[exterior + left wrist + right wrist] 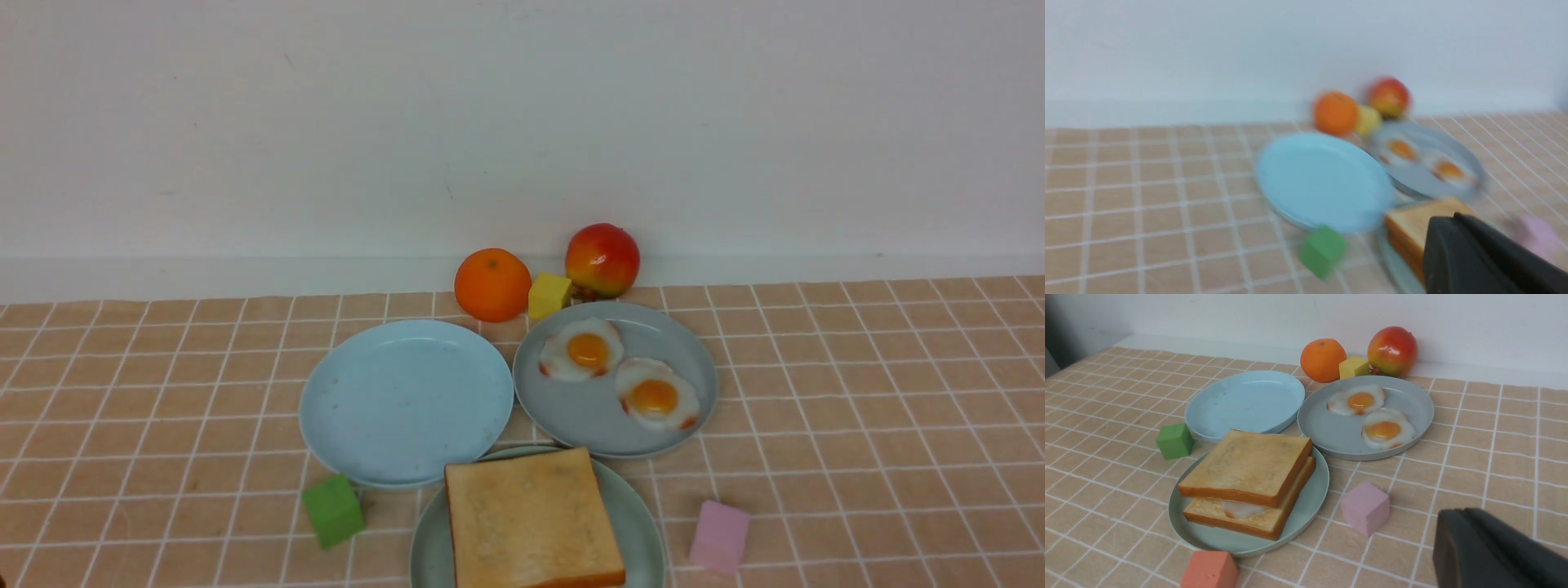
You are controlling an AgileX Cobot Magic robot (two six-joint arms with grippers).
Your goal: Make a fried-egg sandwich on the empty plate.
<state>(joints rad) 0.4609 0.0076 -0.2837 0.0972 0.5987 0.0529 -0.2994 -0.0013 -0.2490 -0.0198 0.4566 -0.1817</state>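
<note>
Golden fried-egg sandwich [1247, 473] rests on plate [1302, 516].

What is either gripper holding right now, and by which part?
Nothing. The left gripper and right gripper are both shut and empty. The fried-egg sandwich sits on the plate, with neither gripper on it.

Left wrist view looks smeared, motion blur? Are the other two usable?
Left wrist view: motion-blurred throughout, sky-blue plate and green cube smeared. Front view: sharp, even light, faint shadows. Right wrist view: sharp, the fried-egg sandwich crisp.
</note>
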